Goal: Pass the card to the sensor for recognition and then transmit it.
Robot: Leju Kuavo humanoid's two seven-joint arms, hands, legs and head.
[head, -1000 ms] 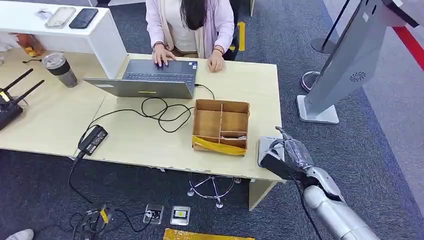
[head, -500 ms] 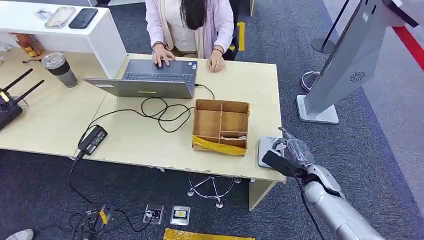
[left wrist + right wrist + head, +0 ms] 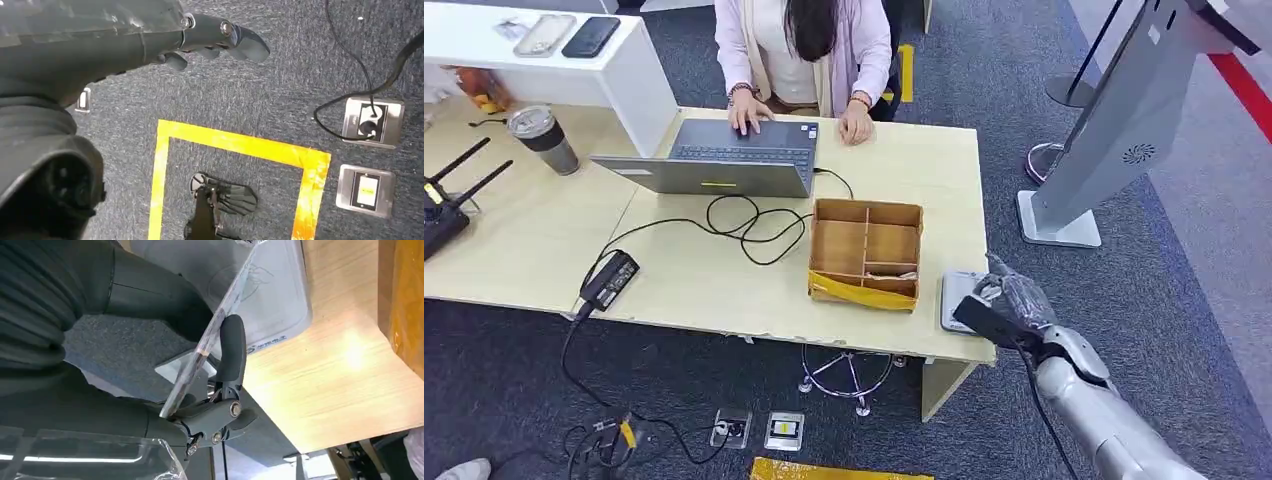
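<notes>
On the counter [image 3: 724,285] I see a laptop [image 3: 714,160] at 11 o'clock, where a person [image 3: 804,50] types. A wooden box [image 3: 866,252] stands at centre, a black adapter [image 3: 608,280] at 9 o'clock, a tumbler [image 3: 544,138] far left.

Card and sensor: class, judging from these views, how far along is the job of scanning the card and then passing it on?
Done: the right hand already pinches the card. In hand: the card is held over the grey sensor at the table's corner; whether it touches is unclear. Left: recognition, then handing it over. The left hand hangs above the floor, holding nothing.
</notes>
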